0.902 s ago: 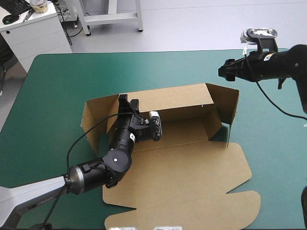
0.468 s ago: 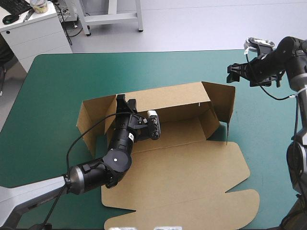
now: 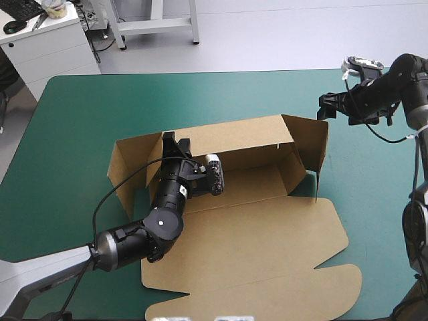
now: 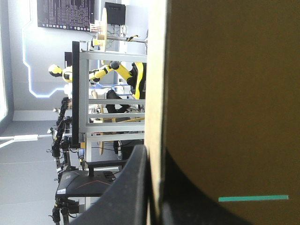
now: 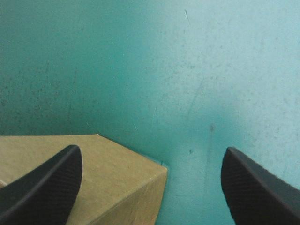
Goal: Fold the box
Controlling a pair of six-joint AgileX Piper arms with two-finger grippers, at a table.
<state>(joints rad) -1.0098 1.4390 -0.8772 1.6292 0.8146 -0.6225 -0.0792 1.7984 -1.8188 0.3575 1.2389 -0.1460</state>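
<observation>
The brown box (image 3: 254, 247) lies mid-table with its long back wall and both end flaps raised and its lid flat toward the near edge. My left gripper (image 3: 175, 143) is at the left end of the back wall. In the left wrist view the wall (image 4: 225, 93) runs edge-on between the black fingers, so the left gripper (image 4: 152, 157) is shut on it. My right gripper (image 3: 326, 107) hovers just beyond the top far corner of the right end flap (image 3: 313, 144). In the right wrist view the right gripper (image 5: 151, 153) is open, with that flap corner (image 5: 117, 173) below its fingers.
Bare teal-green cover (image 3: 87, 120) stretches left of and beyond the box. A white cabinet (image 3: 47, 40) stands past the table's far left corner. The lid's rounded tab (image 3: 267, 297) reaches close to the near edge.
The right arm has swung in and turned, bringing its gripper down near the right flap's top corner. The box and the left gripper shifted slightly left earlier.
</observation>
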